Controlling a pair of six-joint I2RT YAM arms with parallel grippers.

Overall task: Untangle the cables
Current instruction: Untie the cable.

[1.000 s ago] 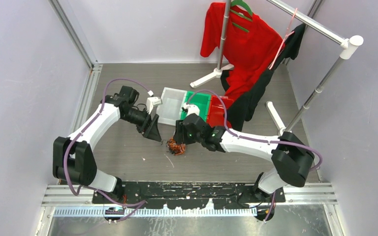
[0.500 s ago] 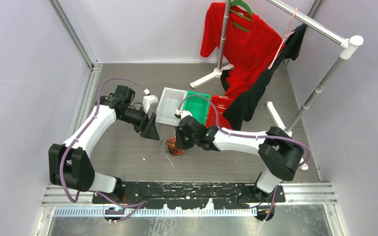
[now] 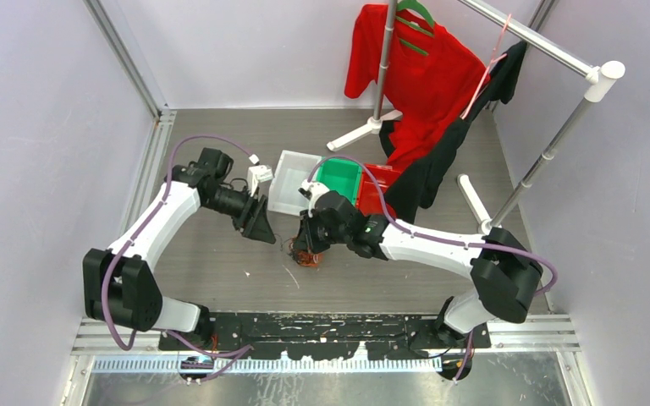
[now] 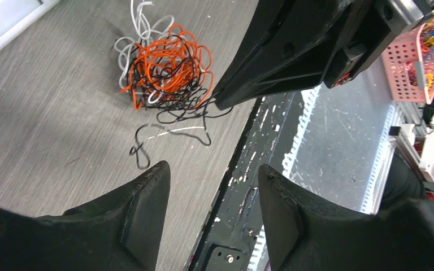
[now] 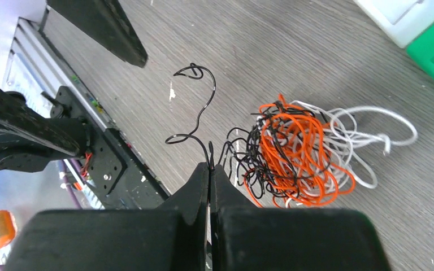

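two arms are showing white shells between bulky black joint housings: the left arm in the left half of the overhead view, the right arm in the right half. thin purple hoses are looping along both. the left gripper is showing matte black wedge-shaped fingers; the right gripper is showing smoother black ones at lower centre.

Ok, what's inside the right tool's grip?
One black strand from the cables runs into the closed right tool. The pinched part itself is covered, so any second wire there can't be seen.
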